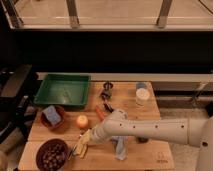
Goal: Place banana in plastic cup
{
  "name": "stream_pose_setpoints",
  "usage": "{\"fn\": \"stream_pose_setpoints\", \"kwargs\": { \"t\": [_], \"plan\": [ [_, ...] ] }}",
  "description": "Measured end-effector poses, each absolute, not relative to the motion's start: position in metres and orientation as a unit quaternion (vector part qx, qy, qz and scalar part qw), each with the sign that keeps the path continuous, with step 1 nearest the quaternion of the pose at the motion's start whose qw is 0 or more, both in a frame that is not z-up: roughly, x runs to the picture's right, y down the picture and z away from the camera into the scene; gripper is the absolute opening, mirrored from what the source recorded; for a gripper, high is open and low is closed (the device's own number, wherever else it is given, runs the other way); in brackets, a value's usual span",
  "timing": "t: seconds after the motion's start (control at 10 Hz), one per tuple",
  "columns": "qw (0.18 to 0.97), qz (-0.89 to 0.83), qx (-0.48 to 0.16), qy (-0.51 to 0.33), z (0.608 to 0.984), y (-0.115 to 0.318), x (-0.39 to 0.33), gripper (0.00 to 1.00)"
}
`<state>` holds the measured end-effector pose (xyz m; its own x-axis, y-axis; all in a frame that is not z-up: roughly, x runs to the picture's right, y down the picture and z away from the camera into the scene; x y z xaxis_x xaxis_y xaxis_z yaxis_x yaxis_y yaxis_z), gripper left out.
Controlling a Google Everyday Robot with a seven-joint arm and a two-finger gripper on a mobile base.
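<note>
The pale yellow banana (83,144) lies on the wooden table (165,152) near the front left, next to a dark bowl. My gripper (93,135) is at the end of the white arm, which reaches in from the right. It sits low, right at the banana's upper right end. The translucent plastic cup (142,96) stands upright at the table's far right, well away from the banana and the gripper.
A green tray (62,90) sits at the back left. A brown bowl with a blue sponge (51,117) and a dark bowl of brown bits (51,154) stand on the left. A round yellow-orange fruit (82,121), an orange carrot (100,113), dark small objects (106,93) and a blue cloth (119,148) are nearby.
</note>
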<state>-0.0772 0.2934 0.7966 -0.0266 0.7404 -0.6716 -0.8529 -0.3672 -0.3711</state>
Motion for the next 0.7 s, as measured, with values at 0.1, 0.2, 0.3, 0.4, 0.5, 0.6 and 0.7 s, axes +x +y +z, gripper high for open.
{"fn": "stream_pose_setpoints", "kwargs": {
  "t": [0.1,0.2,0.3,0.4,0.5,0.6,0.7],
  "plan": [
    [0.559,0.712,-0.419,0.066,0.7957,0.2929,-0.0796,0.62],
    [0.559,0.712,-0.419,0.066,0.7957,0.293,-0.0795,0.54],
    [0.559,0.712,-0.419,0.066,0.7959,0.2932,-0.0792,0.42],
    [0.558,0.713,-0.419,0.067,0.7961,0.2932,-0.0777,0.32],
    [0.558,0.713,-0.418,0.067,0.7963,0.2933,-0.0774,0.24],
    [0.559,0.713,-0.419,0.067,0.7961,0.2932,-0.0783,0.14],
    [0.559,0.713,-0.419,0.066,0.7957,0.2931,-0.079,0.04]
  ]
}}
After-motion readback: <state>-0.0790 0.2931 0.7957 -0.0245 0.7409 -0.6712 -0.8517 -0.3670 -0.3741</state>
